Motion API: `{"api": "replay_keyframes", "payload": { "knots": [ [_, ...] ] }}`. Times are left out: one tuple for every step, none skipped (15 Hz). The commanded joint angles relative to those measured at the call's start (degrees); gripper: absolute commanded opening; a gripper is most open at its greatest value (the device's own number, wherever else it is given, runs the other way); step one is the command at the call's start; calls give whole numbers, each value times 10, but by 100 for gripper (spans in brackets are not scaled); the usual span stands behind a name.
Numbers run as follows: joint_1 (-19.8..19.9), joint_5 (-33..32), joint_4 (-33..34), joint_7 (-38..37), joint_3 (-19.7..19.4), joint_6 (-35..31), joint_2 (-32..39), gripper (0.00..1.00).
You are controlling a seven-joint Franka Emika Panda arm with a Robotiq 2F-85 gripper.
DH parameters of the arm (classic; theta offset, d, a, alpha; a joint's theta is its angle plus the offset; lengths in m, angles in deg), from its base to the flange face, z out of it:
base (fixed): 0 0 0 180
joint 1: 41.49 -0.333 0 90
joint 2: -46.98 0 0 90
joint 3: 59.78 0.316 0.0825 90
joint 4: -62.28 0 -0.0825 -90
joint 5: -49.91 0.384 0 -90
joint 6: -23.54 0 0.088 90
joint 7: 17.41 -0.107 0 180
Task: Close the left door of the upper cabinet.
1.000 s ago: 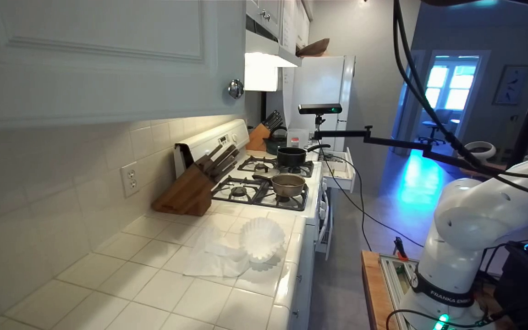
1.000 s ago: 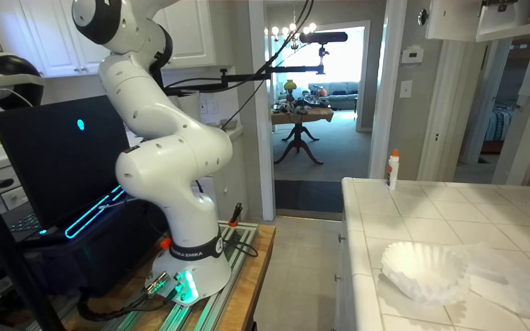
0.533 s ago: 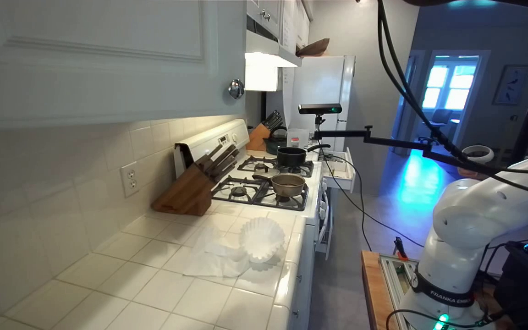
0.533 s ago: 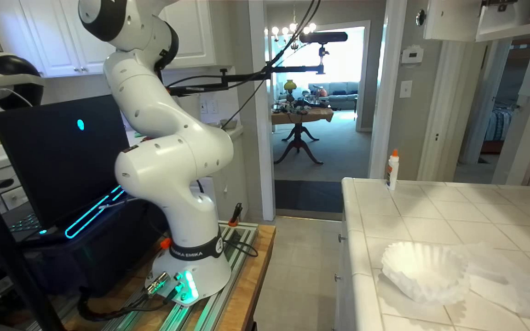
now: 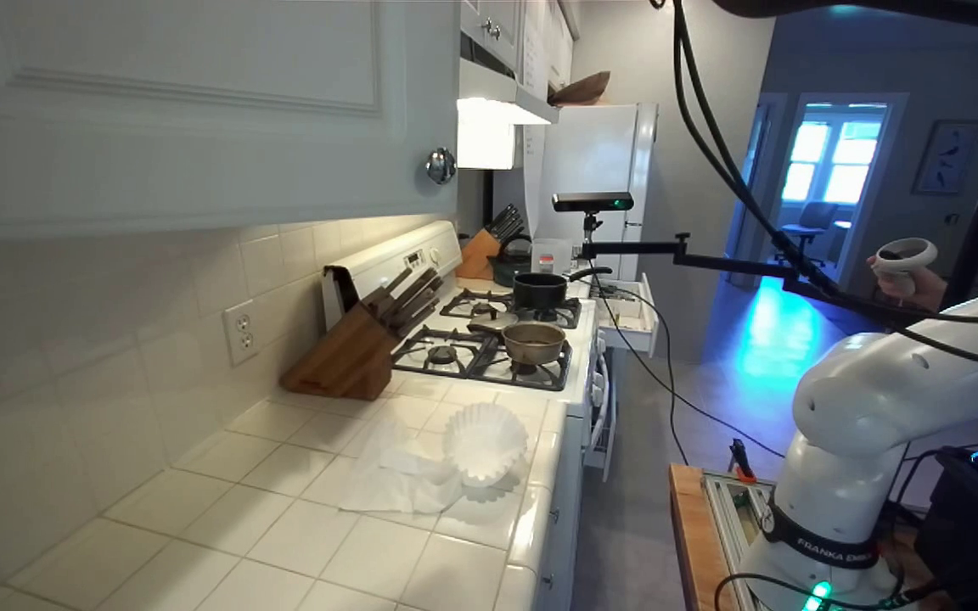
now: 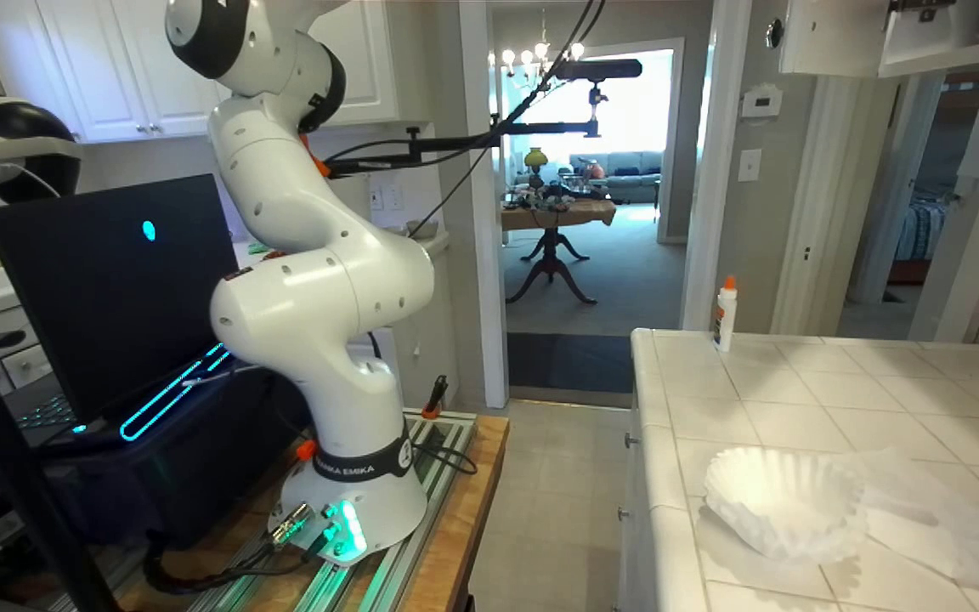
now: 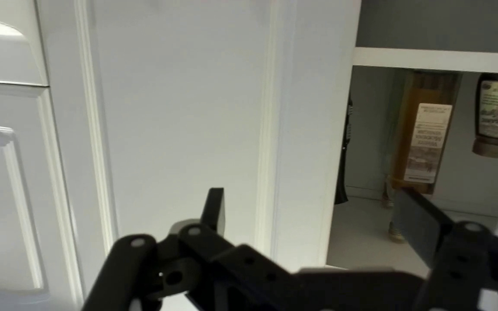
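Note:
The left door [image 5: 200, 127] stands swung out from the upper cabinet [image 6: 957, 58]; its panelled face and chrome knob [image 5: 441, 166] show in an exterior view. Elsewhere its inner side [image 6: 838, 38] shows at the top right. In the upside-down wrist view my gripper [image 7: 316, 207] is open, fingers wide apart, nothing between them. It hovers before the cabinet: one finger [image 7: 216, 209] against the white twin door [image 7: 180, 108], which is shut, the other [image 7: 422, 220] by the open compartment. A pale strip at the right edge may be the left door; contact cannot be told. Both exterior views cut the gripper off.
Bottles [image 7: 424, 142] stand on the cabinet shelf. Below are a tiled counter with paper filters [image 5: 485, 445], a knife block [image 5: 349, 348], a stove with pans [image 5: 534, 342] and a range hood [image 5: 506, 89]. A camera on a bracket [image 5: 592, 202] and hanging cables [image 5: 710, 144] cross the aisle.
The upper arm has swung rightward in an exterior view, and the cables have shifted. The left door's knob has moved slightly farther out from the cabinet. A controller has moved, and the hand holding it now shows more clearly.

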Motion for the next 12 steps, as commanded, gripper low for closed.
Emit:
{"api": "replay_keyframes", "payload": {
  "knots": [
    [31,-9,-3,-57,-5,78,-67,100],
    [0,-3,-7,-42,-17,102,-74,100],
    [-30,-1,-10,-26,-25,124,-77,100],
    [-48,-3,-10,-17,-28,144,-83,100],
    [-56,-6,-4,-12,-29,159,-79,100],
    [-51,-9,1,-14,-28,173,-82,100],
    [-55,-7,3,-17,-29,186,-86,100],
    [-67,-2,6,-13,-31,200,-84,100],
    [-71,-2,10,-14,-32,208,-83,100],
    [-74,-3,16,-12,-31,213,-78,100],
    [-78,1,18,-15,-31,202,-73,100],
    [-82,3,18,-13,-31,178,-67,100]
  ]
}}
